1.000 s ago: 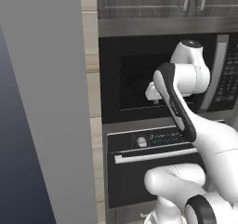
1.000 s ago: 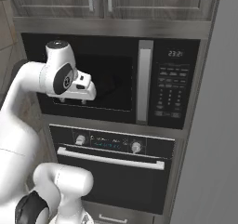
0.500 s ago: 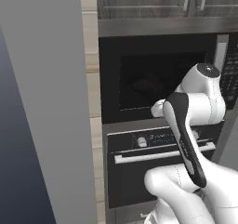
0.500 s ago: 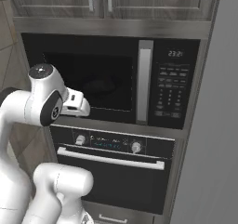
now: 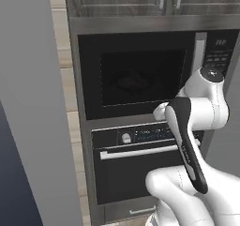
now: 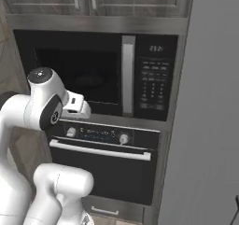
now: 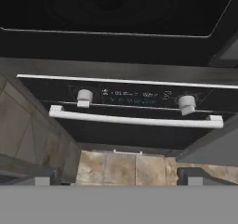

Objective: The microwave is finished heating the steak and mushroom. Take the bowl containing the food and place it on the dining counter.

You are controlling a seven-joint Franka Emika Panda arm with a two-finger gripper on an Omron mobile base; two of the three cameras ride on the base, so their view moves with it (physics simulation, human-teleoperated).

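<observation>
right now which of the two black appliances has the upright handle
The microwave, the upper one: its silver handle runs vertically beside the keypad. The oven below has a horizontal bar handle under two knobs.

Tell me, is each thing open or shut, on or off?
Microwave: door shut, its display lit with numbers.
Microwave handle: upright, nothing touching it.
Oven: door shut, control strip showing lit figures.
Oven handle: level, untouched.
Upper cabinets: doors shut.
Gripper: jaws apart, holding nothing, looking at the oven.
</observation>
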